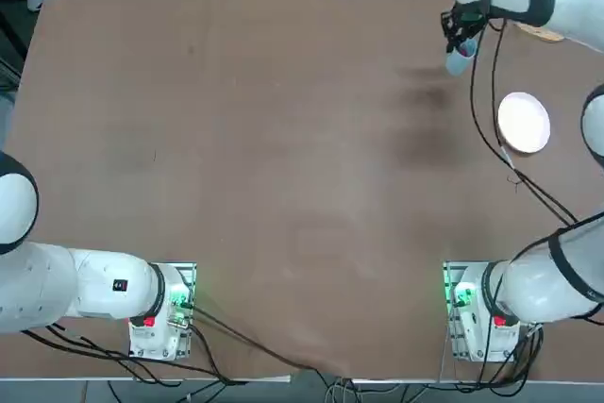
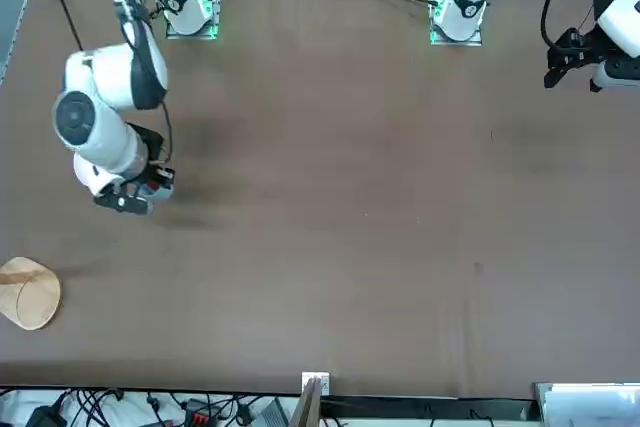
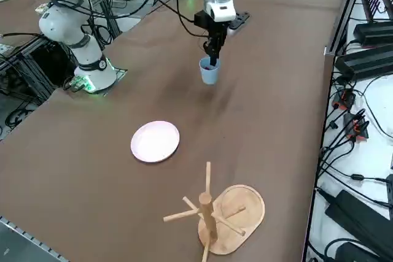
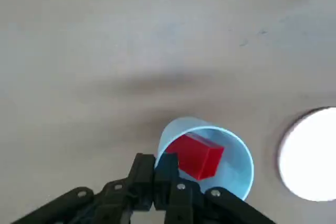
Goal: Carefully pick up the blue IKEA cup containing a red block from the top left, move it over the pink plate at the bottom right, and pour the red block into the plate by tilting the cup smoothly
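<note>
The right gripper [image 4: 155, 162] is clamped together on the wall of the blue cup [image 4: 233, 171], which is held above the table [image 3: 86, 157], farther from the arm bases than the pink plate [image 3: 155, 142] and to its left, with the red block [image 4: 198, 157] inside. Part of the block is hidden by a fingertip in the wrist view, where the plate is cut off by the frame; in the front view the cup is largely covered by the gripper. The wooden stand [image 3: 207, 216] is mostly hidden behind the arm in the top view.
</note>
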`<state>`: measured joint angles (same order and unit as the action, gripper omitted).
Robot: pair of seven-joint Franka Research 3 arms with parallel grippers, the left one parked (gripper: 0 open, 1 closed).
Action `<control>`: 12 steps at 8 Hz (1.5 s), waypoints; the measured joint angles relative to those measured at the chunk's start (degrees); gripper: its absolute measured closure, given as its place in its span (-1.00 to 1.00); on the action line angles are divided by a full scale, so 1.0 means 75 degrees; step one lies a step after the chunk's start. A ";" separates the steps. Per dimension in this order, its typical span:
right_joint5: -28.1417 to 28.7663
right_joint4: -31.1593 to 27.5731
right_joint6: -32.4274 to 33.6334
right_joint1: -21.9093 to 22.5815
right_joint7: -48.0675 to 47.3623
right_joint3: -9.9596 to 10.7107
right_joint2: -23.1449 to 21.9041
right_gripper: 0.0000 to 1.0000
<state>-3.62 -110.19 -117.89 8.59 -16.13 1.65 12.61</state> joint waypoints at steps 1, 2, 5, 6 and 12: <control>0.0004 -0.0189 0.0028 -0.0189 0.0172 0.0008 -0.0223 0.96; 0.0043 -0.0427 0.0040 -0.0343 0.0200 0.0013 -0.0468 0.96; 0.0594 -0.1178 0.0161 -0.1081 0.0281 0.0026 -0.1200 0.96; 0.1003 -0.1357 0.0177 -0.1368 0.0528 0.0032 -0.1321 0.96; 0.2447 -0.1669 0.0676 -0.3105 0.2585 0.0078 -0.1301 0.96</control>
<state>14.72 -122.70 -112.82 -14.69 3.25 2.24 2.85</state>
